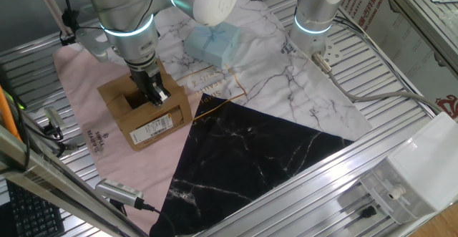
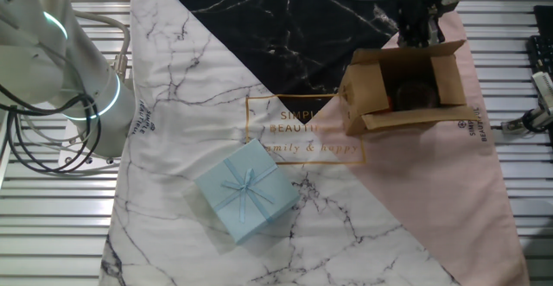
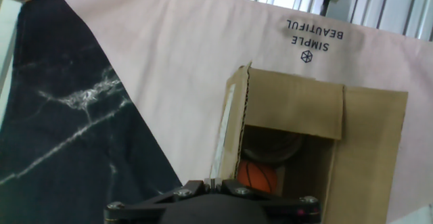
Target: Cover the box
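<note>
The box (image 1: 154,126) is a small brown carton with a white label on its near side, standing open on the pink part of the cloth. In the other fixed view the box (image 2: 371,92) shows dark contents. The hand view looks down into the box (image 3: 365,149), where an orange ball (image 3: 257,176) lies beside a round dark object. One flap (image 3: 226,129) stands upright, edge-on, and runs straight into my gripper (image 3: 212,181). Its fingers are pressed close together on that flap's edge. The gripper (image 1: 159,97) sits at the opening's rim, and shows at the box's far side as the gripper (image 2: 413,37).
A pale blue gift package (image 1: 215,42) with a ribbon lies on the white marble part of the cloth (image 2: 246,191). A second arm's base (image 1: 315,18) stands at the cloth's far corner, with cables (image 1: 358,86) trailing off it. A silver camera is mounted by the front rail.
</note>
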Tool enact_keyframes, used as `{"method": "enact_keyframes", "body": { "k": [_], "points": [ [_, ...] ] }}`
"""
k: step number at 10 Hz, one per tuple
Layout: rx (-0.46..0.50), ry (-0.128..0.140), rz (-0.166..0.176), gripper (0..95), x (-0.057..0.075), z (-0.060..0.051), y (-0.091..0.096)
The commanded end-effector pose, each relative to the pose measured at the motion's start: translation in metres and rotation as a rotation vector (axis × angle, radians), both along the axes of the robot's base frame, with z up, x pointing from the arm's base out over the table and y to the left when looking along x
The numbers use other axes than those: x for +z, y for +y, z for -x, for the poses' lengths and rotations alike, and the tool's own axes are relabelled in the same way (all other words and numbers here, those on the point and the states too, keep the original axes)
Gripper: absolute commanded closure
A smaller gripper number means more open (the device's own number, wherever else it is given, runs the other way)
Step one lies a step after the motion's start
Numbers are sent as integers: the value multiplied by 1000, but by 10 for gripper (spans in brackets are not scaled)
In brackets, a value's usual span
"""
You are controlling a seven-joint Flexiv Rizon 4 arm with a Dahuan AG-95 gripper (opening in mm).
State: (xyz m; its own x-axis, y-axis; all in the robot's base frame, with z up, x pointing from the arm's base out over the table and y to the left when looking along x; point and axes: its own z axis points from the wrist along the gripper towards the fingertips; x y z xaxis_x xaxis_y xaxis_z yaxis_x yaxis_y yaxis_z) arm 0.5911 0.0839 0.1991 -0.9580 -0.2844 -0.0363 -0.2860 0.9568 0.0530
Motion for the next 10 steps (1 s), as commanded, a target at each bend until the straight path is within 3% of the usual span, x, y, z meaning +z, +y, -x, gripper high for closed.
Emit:
{"method": "enact_keyframes", "body": {
  "k": [1, 3, 8, 10],
  "points": [
    [-2, 3, -1, 950, 7, 2, 0],
    [0, 8, 2, 950, 15, 2, -3],
    [0, 9, -1, 950, 14, 2, -4],
    [1, 8, -1, 950, 13, 9, -7]
  ]
}}
